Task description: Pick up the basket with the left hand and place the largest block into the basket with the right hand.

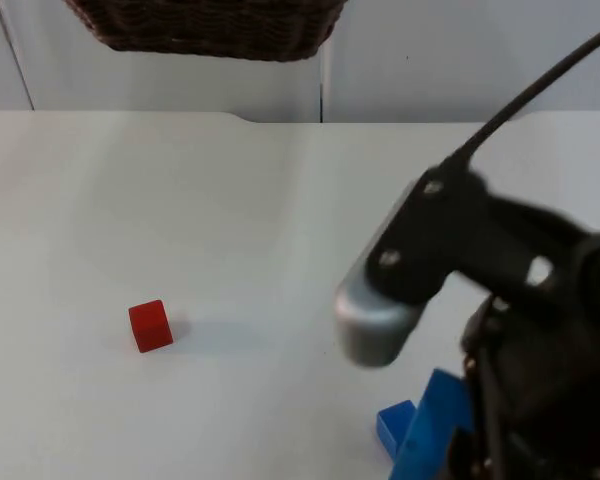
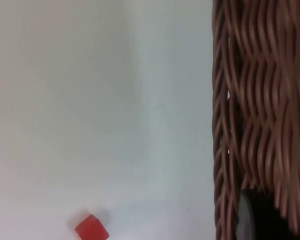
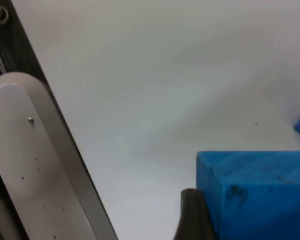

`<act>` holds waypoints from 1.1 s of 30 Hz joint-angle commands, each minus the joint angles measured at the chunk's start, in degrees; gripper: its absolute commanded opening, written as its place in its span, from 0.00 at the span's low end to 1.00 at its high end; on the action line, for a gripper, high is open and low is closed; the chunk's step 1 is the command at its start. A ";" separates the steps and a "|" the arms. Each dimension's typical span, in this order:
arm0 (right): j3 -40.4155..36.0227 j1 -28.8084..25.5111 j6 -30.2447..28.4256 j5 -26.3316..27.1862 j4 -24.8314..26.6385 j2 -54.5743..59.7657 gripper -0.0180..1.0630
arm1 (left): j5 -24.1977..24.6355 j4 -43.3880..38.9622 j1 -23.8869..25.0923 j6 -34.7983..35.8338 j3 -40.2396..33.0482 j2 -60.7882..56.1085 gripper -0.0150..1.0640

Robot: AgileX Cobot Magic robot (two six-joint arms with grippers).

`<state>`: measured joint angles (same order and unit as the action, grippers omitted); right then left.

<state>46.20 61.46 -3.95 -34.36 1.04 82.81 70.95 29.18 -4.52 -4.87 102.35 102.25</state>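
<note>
I hold woven wicker basket [image 2: 260,100] in left gripper [image 2: 257,220] | right gripper [image 3: 200,215] grips matte foam blue block [image 3: 255,190] | small red cube [image 1: 150,326] well apart

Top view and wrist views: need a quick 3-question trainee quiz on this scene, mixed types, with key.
1. True or false: the basket rests on the table.
2. Which block lies alone on the table, away from both grippers? A: red block. B: green block. C: yellow block.
3. Fill in: the right gripper is closed on the ___ block.

Key:
1. False: the left gripper holds it above the table.
2. A.
3. Big blue: the big blue block sits against its fingertip.
</note>
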 commanded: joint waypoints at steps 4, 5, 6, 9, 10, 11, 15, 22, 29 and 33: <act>-0.20 0.34 3.09 -2.84 -2.43 -6.74 0.02 | -0.99 1.32 -0.03 -0.75 0.15 0.17 0.01; -0.20 0.34 3.09 -2.84 -2.67 -8.15 0.02 | -0.99 1.32 -0.03 -0.75 0.15 0.48 0.01; -0.20 0.34 3.09 -2.67 -2.66 -9.94 0.02 | -0.99 1.32 -0.03 -0.75 0.15 0.60 0.01; -0.20 0.34 3.21 -1.59 -2.76 -13.27 0.02 | -0.99 1.45 -0.03 -0.79 0.15 1.13 0.01; -0.20 0.34 3.21 -0.71 -2.87 -14.51 0.02 | -0.99 1.45 -0.03 -0.79 0.15 1.35 0.01; -0.20 0.34 3.30 -0.14 -3.52 -15.75 0.02 | -0.99 1.45 -0.03 -0.79 0.15 1.55 0.01; -0.20 0.34 6.50 1.45 -7.40 -17.60 0.02 | -0.99 1.45 -0.03 -0.79 0.15 1.82 0.01; 0.05 0.34 21.79 3.38 -20.10 -17.89 0.02 | -0.99 1.56 -0.03 -0.79 0.15 1.80 0.01; 6.17 0.34 21.87 -3.95 -21.28 -17.89 0.02 | -0.99 1.56 -0.03 -0.79 0.15 1.80 0.01; 11.87 0.34 22.15 -6.86 -23.66 -17.89 0.02 | -0.99 1.56 -0.03 -0.79 0.15 1.80 0.01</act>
<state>55.22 61.46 17.98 -39.99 -20.95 65.32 70.95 29.18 -4.52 -5.56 102.35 104.50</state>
